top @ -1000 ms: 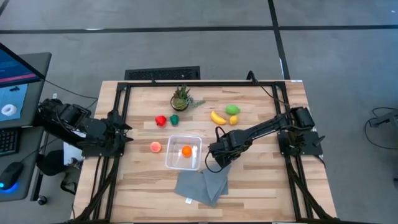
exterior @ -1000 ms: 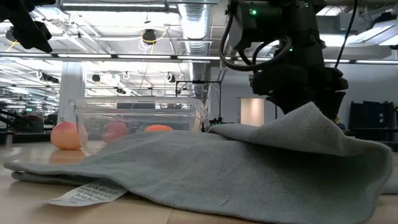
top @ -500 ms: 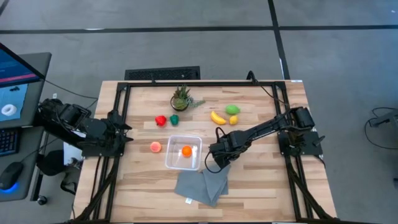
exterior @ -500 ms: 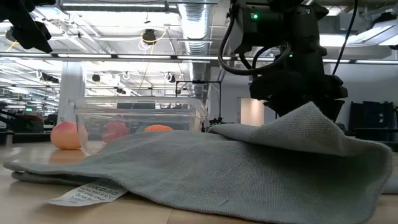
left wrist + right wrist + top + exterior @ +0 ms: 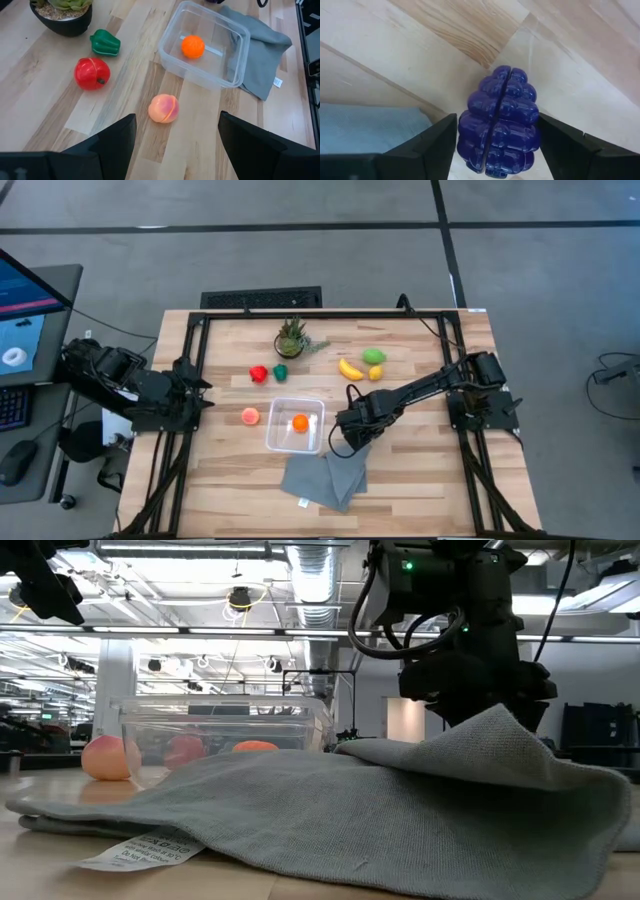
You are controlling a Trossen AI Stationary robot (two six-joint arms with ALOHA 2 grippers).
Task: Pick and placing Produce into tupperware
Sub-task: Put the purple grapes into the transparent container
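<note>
Little has shifted since a second ago: the right gripper (image 5: 495,145) has only narrowed around the purple grapes (image 5: 499,122), which sit on the desk (image 5: 420,470) just beside the tupperware (image 5: 296,425). Fingers flank them, not yet clenched. Next comes closing, lifting and carrying over the rim. Only the right wrist view shows the grapes; overhead, the arm hides them. The left gripper (image 5: 172,145) waits, partly spread and empty, well left of the tupperware.

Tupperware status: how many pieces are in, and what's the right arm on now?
Done: only the orange lies in the tupperware. In hand: the right gripper straddles the purple grapes beside the grey cloth; grip not confirmed. Left: peach, red fruit, green pepper, banana, lime-green fruit and a small yellow piece. The left gripper waits at the table's left edge.
</note>
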